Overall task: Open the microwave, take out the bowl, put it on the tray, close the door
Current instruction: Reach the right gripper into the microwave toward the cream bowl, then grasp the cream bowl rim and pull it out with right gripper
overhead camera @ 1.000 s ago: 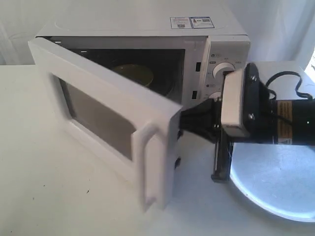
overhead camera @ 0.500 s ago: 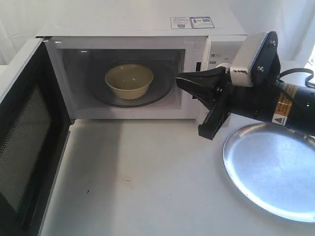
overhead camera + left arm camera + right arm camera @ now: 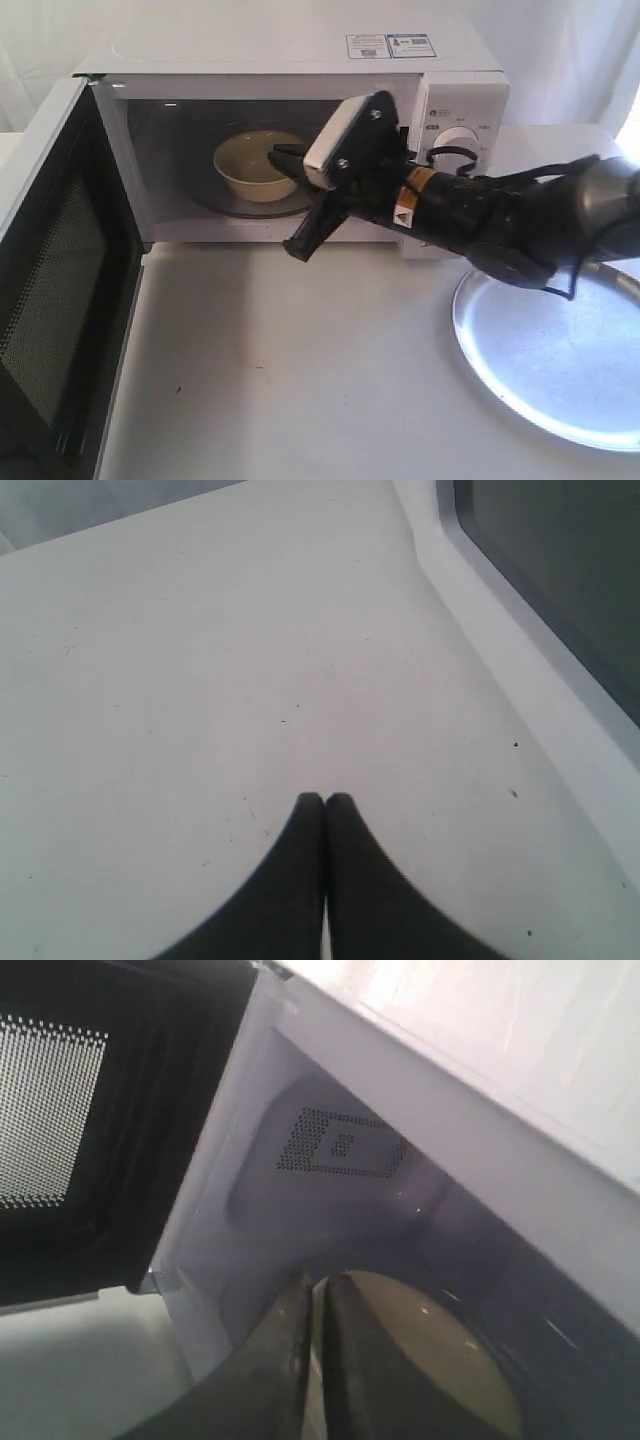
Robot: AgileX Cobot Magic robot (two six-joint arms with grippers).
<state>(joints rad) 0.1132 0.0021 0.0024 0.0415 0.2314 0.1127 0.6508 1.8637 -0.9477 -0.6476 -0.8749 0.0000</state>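
**Right pincer at the cavity mouth, bowl dead ahead**

Finding 1. The bowl (image 3: 243, 166) sits upright on the glass turntable inside the microwave (image 3: 300, 45). The door (image 3: 50, 270) is swung wide open to the left, so access is unobstructed.

Finding 2. My right gripper (image 3: 277, 155) reaches into the opening from the right. Its fingers are drawn together to a thin slit and hold nothing. In the exterior view the tips overlap the bowl's right-hand rim. I cannot tell whether they touch it.

Finding 3. From my right wrist camera the bowl lies just past the tips and slightly to one side. Being round, it offers no long axis, only the rim wall.

Finding 4. My left gripper (image 3: 323, 800) is closed and empty over the table (image 3: 280, 380), outside the door. The right arm is plainly the nearer one.

Assessment: I must part the fingers before they can straddle the rim. The tray (image 3: 560, 350) waits beyond my right arm.
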